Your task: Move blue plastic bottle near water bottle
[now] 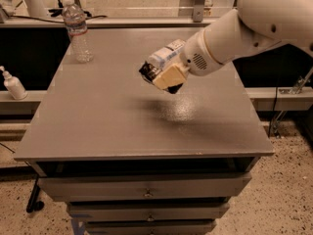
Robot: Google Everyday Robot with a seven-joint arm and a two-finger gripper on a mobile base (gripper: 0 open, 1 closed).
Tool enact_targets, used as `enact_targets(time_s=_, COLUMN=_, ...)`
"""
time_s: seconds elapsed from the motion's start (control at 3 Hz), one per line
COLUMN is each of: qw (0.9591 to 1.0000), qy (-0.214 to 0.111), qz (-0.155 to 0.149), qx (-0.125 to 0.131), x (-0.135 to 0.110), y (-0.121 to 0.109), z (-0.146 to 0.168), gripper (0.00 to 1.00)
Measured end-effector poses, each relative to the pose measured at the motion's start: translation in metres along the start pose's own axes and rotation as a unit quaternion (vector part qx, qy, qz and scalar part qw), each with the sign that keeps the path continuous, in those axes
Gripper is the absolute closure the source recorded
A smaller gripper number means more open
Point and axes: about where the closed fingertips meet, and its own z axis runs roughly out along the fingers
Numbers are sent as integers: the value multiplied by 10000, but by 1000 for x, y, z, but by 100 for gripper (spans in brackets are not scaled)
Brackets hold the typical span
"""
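Note:
The blue plastic bottle lies on its side on the grey table, right of centre toward the back. Only its pale-blue-and-white upper side shows, because the gripper covers its near side. My gripper, tan with black parts, is right at the bottle's near side, a little above the table, and overlaps it in view. I cannot tell whether it touches the bottle. The water bottle, tall, clear and ribbed with a white cap, stands upright at the table's far left corner, well apart from both.
My white arm reaches in from the upper right over the table's right side. A small white pump bottle stands on a low ledge left of the table. Drawers are below the front edge.

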Motion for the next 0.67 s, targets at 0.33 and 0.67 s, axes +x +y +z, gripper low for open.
enact_targets(time_s=0.33, qw=9999, qy=-140, qz=30, qx=3, x=-33, y=2, z=24, gripper=100)
enact_targets(time_s=0.67, qw=9999, qy=-138, qz=66, qx=2, x=-52, y=6, z=48, gripper=100)
